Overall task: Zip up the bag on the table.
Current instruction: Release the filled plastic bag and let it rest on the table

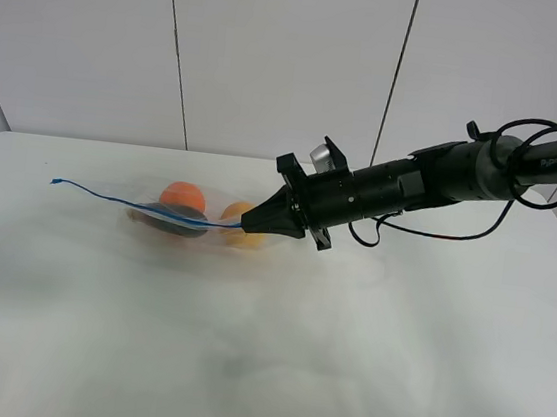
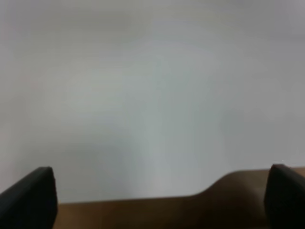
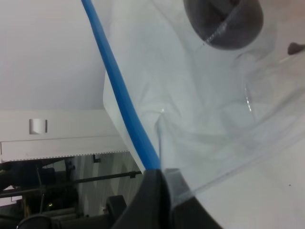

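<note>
The clear plastic bag (image 1: 197, 217) lies on the white table (image 1: 260, 368) left of centre. An orange (image 1: 182, 196), a yellow pear (image 1: 241, 214) and a dark eggplant (image 1: 168, 222) show through it. Its blue zip strip (image 1: 119, 198) stretches left from my right gripper (image 1: 249, 227), which is shut on the strip's right end. In the right wrist view the closed fingertips (image 3: 162, 179) pinch the blue strip (image 3: 119, 86), with the eggplant (image 3: 224, 21) beyond. My left gripper (image 2: 159, 191) is open and empty, its black fingers (image 2: 33, 195) wide apart. It is out of the exterior view.
White wall panels (image 1: 276, 57) stand behind the table's far edge. The right arm (image 1: 443, 177) reaches in from the right above the table. A brown surface (image 2: 190, 210) lies under the left gripper, with plain pale blur beyond.
</note>
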Available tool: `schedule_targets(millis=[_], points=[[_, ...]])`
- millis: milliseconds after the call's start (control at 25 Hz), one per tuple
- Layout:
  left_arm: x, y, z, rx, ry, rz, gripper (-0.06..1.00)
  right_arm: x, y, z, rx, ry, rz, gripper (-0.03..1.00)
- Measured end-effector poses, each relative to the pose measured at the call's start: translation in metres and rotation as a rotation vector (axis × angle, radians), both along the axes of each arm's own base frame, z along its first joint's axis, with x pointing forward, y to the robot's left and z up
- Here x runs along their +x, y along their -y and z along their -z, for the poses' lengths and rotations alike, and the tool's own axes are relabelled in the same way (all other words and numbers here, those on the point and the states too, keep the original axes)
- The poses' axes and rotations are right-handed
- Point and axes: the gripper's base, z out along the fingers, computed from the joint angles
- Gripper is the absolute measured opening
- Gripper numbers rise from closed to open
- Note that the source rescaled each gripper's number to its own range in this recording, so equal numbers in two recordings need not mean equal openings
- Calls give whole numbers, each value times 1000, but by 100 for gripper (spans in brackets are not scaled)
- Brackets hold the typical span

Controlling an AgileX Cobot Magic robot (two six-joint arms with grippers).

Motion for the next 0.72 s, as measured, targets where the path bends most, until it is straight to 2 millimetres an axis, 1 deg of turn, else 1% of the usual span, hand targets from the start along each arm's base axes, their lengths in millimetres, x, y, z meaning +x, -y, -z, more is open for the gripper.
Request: schedule_targets(millis=[200, 320, 400, 440, 520, 560, 600, 720], points=[[-25, 2, -4, -6, 153, 3, 100, 0, 0, 0, 0, 0, 0, 0], [-45, 3, -5, -5, 275, 6, 100, 0, 0, 0, 0, -4, 2, 1], [-58, 4, -4, -3, 350, 8, 100, 0, 0, 0, -1, -6, 4, 4], [-61, 4, -4, -5, 367, 8, 100, 0, 0, 0, -1, -6, 4, 7], [-61, 4, -4, -7, 369, 7, 100, 0, 0, 0, -4, -5, 1, 17], [-61, 4, -4, -7, 369, 7, 100, 0, 0, 0, -6, -5, 0, 25], [-61, 4, -4, -8, 369, 7, 100, 0, 0, 1, -11, -3, -5, 36], [-61, 4, -4, -9, 369, 7, 100, -2, 1, 2, -30, -9, -13, 76]])
